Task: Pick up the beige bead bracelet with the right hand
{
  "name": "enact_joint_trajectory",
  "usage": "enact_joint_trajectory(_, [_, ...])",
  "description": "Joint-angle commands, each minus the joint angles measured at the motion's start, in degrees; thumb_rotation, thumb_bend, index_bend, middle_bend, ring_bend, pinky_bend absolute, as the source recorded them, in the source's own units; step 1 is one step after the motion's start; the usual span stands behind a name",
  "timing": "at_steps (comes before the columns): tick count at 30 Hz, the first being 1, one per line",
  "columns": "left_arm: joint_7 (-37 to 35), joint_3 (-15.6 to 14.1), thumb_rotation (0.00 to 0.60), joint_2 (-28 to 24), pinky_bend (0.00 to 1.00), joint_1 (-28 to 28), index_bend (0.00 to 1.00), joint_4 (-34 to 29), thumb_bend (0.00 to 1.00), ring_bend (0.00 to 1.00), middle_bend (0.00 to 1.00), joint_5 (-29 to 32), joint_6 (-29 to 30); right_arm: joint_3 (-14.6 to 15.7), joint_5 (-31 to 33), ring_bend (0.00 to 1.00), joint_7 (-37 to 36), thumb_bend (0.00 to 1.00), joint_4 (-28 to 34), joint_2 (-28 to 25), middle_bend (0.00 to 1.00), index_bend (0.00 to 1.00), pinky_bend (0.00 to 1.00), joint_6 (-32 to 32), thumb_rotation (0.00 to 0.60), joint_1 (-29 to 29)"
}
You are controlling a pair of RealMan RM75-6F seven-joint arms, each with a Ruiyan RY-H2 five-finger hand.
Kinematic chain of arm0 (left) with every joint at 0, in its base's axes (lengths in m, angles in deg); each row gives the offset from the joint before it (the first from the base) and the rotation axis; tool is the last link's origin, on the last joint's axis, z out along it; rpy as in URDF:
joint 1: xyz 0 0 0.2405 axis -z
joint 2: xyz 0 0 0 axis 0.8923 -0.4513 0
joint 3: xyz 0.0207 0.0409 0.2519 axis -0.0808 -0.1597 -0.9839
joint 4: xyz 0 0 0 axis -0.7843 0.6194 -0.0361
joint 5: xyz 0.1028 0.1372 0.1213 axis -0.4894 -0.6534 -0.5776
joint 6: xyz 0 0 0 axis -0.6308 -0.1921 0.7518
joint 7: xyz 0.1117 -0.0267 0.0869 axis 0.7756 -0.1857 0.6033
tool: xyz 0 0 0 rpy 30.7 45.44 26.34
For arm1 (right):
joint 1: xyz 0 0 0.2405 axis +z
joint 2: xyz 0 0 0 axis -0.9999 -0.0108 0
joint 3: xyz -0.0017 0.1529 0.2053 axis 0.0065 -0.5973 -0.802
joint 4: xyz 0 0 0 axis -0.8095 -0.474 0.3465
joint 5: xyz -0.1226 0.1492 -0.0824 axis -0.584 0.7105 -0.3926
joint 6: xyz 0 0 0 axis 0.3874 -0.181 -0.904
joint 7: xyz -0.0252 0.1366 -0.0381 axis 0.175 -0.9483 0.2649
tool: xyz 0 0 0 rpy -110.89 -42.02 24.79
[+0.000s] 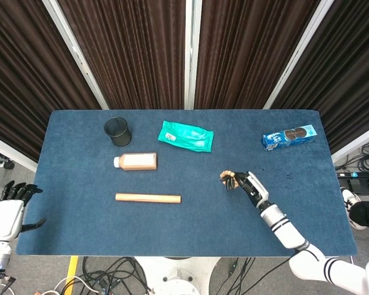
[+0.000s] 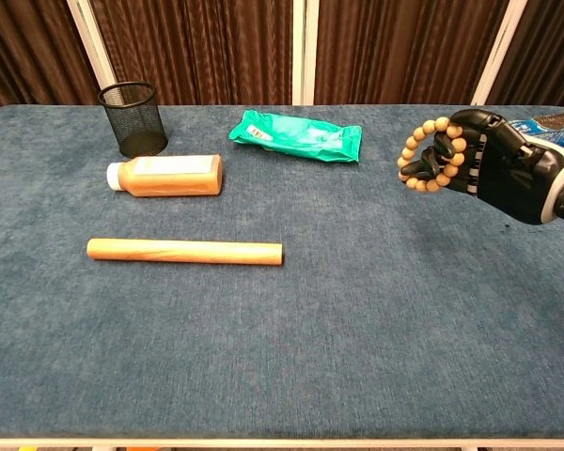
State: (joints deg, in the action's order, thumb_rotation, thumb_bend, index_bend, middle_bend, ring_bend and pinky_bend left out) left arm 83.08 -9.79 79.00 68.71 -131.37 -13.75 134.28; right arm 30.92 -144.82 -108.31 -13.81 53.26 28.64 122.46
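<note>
A wide bare stretch of the blue table (image 2: 376, 338) is seen in front of and beside the right hand (image 2: 489, 164), which is raised above the cloth with the beige bead bracelet (image 2: 430, 154) held in its fingers. To its far side the way is partly taken by the green packet (image 2: 297, 135) and the blue biscuit pack (image 1: 288, 137). Further left, room is blocked by the wooden stick (image 2: 184, 251), the lying bottle (image 2: 166, 175) and the black mesh cup (image 2: 132, 117).
</note>
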Motion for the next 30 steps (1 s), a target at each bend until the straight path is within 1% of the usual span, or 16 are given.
enact_joint_trajectory(1, [0.07, -0.04, 0.6, -0.04, 0.06, 0.02, 0.3, -0.06, 0.04, 0.12, 0.21, 0.07, -0.12, 0.69, -1.13, 0.31, -0.48, 0.7, -1.2, 0.46, 0.62, 0.67, 0.22, 1.21, 0.239, -0.16])
enact_joint_trajectory(8, [0.37, 0.13, 0.6, -0.12, 0.06, 0.22, 0.3, -0.39, 0.04, 0.12, 0.21, 0.1, -0.16, 1.75, -3.06, 0.29, -0.21, 0.82, -3.43, 0.92, 0.59, 0.63, 0.22, 3.5, 0.24, 0.01])
enact_joint_trajectory(10, [0.42, 0.1, 0.6, -0.12, 0.06, 0.18, 0.3, -0.41, 0.04, 0.12, 0.21, 0.01, -0.02, 2.07, -3.44, 0.29, 0.03, 0.88, -3.96, 1.03, 0.58, 0.61, 0.22, 4.08, 0.239, 0.01])
enact_joint_trajectory(13, [0.3, 0.0, 0.6, -0.03, 0.06, 0.1, 0.3, -0.27, 0.04, 0.12, 0.21, -0.16, 0.16, 2.52, -3.79, 0.28, -0.77, 0.96, -4.53, 0.95, 0.57, 0.58, 0.22, 4.63, 0.239, 0.03])
enact_joint_trajectory(16, [0.19, -0.11, 0.6, 0.0, 0.06, -0.02, 0.3, -0.15, 0.04, 0.12, 0.21, -0.22, 0.27, 2.86, -4.11, 0.27, -1.31, 0.99, -5.0, 0.84, 0.57, 0.56, 0.22, 5.16, 0.239, 0.13])
enact_joint_trajectory(21, [-0.42, -0.2, 0.6, 0.39, 0.06, -0.04, 0.3, 0.7, 0.04, 0.12, 0.21, -0.74, 0.61, 3.39, -4.8, 0.26, -2.46, 1.0, -5.78, 0.62, 0.56, 0.49, 0.22, 6.16, 0.237, 0.35])
enact_joint_trajectory(24, [-0.54, -0.17, 0.6, 0.47, 0.06, 0.02, 0.3, 0.83, 0.04, 0.12, 0.21, -0.82, 0.63, 4.1, -5.44, 0.25, -5.36, 1.0, -5.73, 0.2, 0.54, 0.46, 0.22, 6.23, 0.238, 0.72])
enact_joint_trajectory(27, [-0.7, -0.33, 0.6, 0.5, 0.06, -0.16, 0.3, 1.04, 0.04, 0.12, 0.21, -0.91, 0.79, 5.33, -6.54, 0.23, -12.0, 1.0, -4.82, -0.68, 0.53, 0.42, 0.22, 5.86, 0.225, 1.48])
enact_joint_trajectory(29, [-0.87, -0.33, 0.6, 0.65, 0.06, -0.05, 0.3, 1.36, 0.04, 0.12, 0.21, -0.92, 0.6, 6.44, -7.77, 0.23, -20.33, 0.95, -4.03, -1.67, 0.53, 0.4, 0.22, 5.86, 0.213, 2.34])
enact_joint_trajectory(30, [-0.93, -0.35, 0.6, 0.67, 0.06, -0.04, 0.3, 1.41, 0.04, 0.12, 0.21, -0.92, 0.54, 6.97, -8.43, 0.23, -23.7, 0.87, -4.04, -2.01, 0.52, 0.39, 0.22, 5.93, 0.208, 2.78])
